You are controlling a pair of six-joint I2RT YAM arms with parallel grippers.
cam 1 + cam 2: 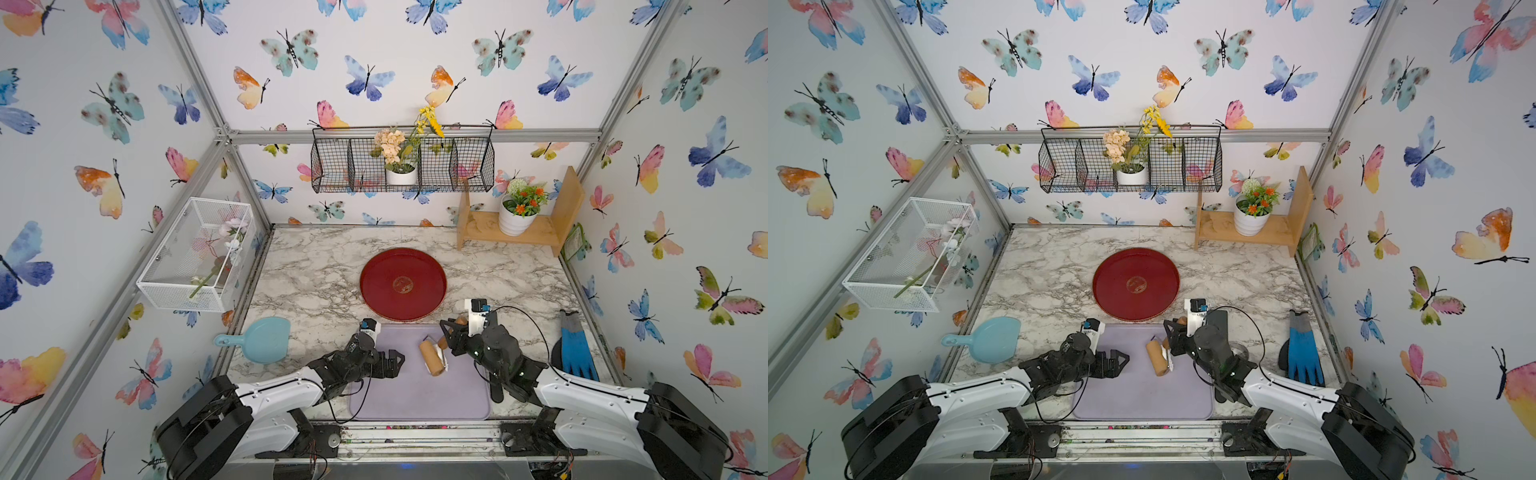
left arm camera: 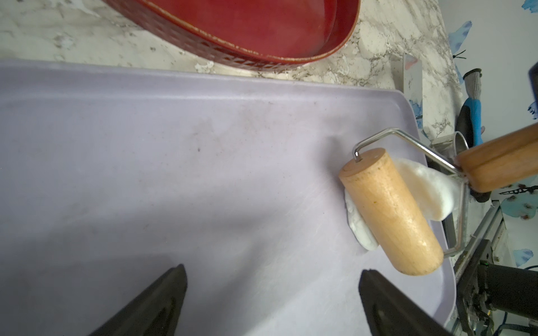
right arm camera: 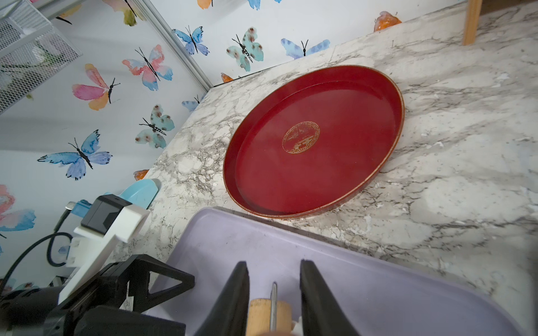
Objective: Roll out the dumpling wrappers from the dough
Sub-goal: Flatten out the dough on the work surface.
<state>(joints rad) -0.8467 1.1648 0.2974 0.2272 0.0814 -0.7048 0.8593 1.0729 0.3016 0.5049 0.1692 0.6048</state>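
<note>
1. A light blue scoop (image 1: 266, 338) lies on the marble table (image 1: 316, 266), well apart from the left claw, on its outer side.
2. The left claw (image 1: 397, 358) is over the purple mat (image 1: 415, 399). Its jaws stand wide apart and hold nothing. In the left wrist view (image 2: 273, 269) only bare mat shows between them.
3. The wooden roller (image 1: 432, 358) lies on the mat between the two claws, near the left claw's tips but not touching them.
4. The dough (image 2: 428, 186) is a flat white sheet pressed under the roller's barrel. It shows on both sides of the barrel, ahead of the left claw and toward the right claw.
5. The right claw (image 1: 450, 332) has its jaws partly closed on the roller's wooden handle (image 2: 500, 163). In the right wrist view (image 3: 273, 263) the handle sits between its fingers.
6. The red tray (image 1: 403, 284) rests beyond both claws, just beside the mat's far edge.
7. A blue glove (image 1: 575, 353) lies on the outer side of the right claw, apart from it.
</note>
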